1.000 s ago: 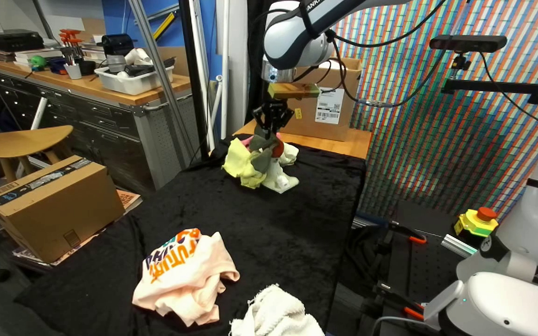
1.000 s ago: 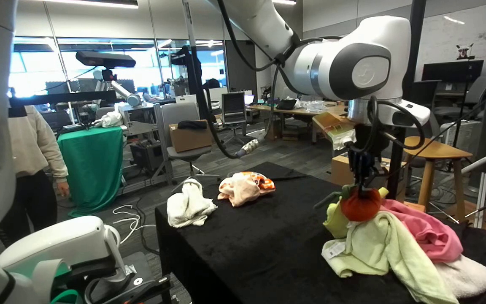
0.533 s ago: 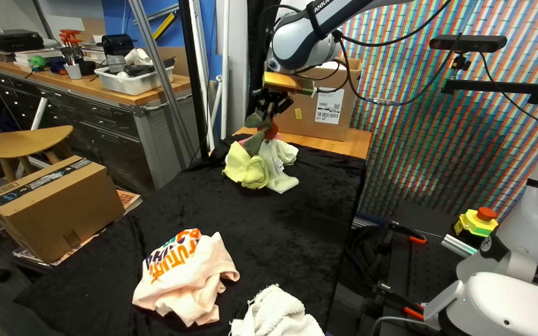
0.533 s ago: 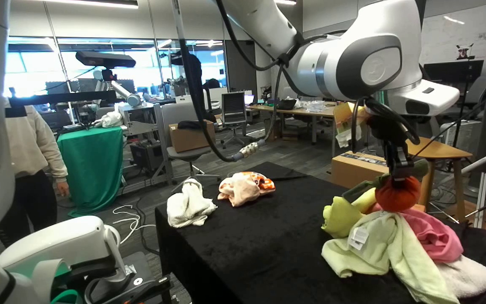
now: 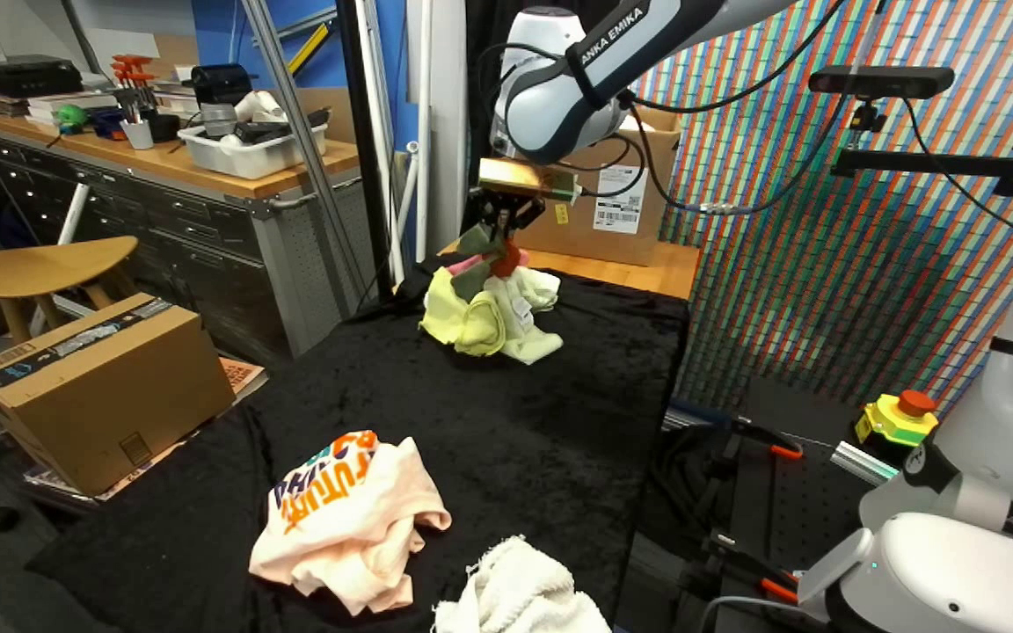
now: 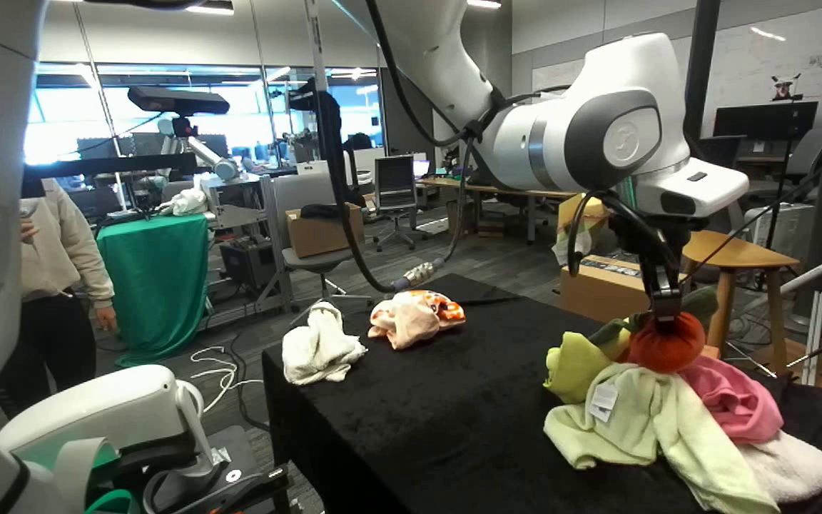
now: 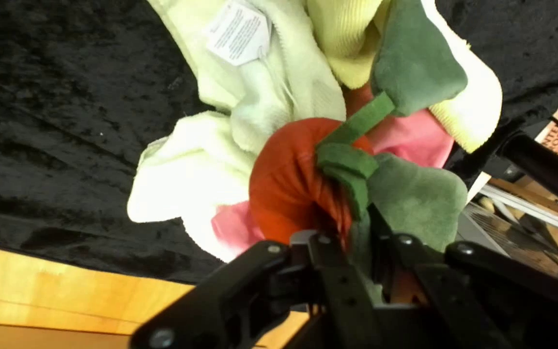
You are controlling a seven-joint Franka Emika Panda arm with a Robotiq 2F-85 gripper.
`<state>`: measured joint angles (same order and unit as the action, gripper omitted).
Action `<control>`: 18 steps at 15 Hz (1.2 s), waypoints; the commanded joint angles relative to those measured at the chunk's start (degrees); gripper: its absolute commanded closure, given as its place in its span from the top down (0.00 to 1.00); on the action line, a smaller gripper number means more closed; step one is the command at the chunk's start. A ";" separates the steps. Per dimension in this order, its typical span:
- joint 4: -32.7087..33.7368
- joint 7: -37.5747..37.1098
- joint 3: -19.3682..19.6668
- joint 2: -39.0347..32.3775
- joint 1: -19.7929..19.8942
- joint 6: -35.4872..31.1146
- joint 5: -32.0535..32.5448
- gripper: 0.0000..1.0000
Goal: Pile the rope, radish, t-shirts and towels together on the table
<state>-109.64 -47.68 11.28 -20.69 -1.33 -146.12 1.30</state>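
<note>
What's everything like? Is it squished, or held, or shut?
Gripper: shut on the radish.
Radish: held; can't tell whether it touches the pile.
Pink shirt: crumpled, in the pile, partly hidden.
Light green towel: draped in the pile, tag showing.
Yellow towel: crumpled, in the pile.
Cream towel: in the pile, partly covered.
Printed shirt: crumpled, apart from the pile.
White towel: bunched, apart from the pile.
Taped cardboard box: closed.

Close above the radish, the wrist view is facing down; from roughly opposite ends, both exterior views are looking across the table, sharing the printed shirt.
</note>
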 commanded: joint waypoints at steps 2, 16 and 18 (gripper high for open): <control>4.51 -0.95 -1.31 -5.10 -1.42 0.63 0.18 0.11; 12.35 0.11 -1.44 -14.03 -0.83 8.55 -1.06 0.43; 12.15 0.31 -1.31 -13.26 -1.09 10.06 -0.43 0.43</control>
<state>-98.73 -47.77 9.54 -33.79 -2.32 -138.75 0.85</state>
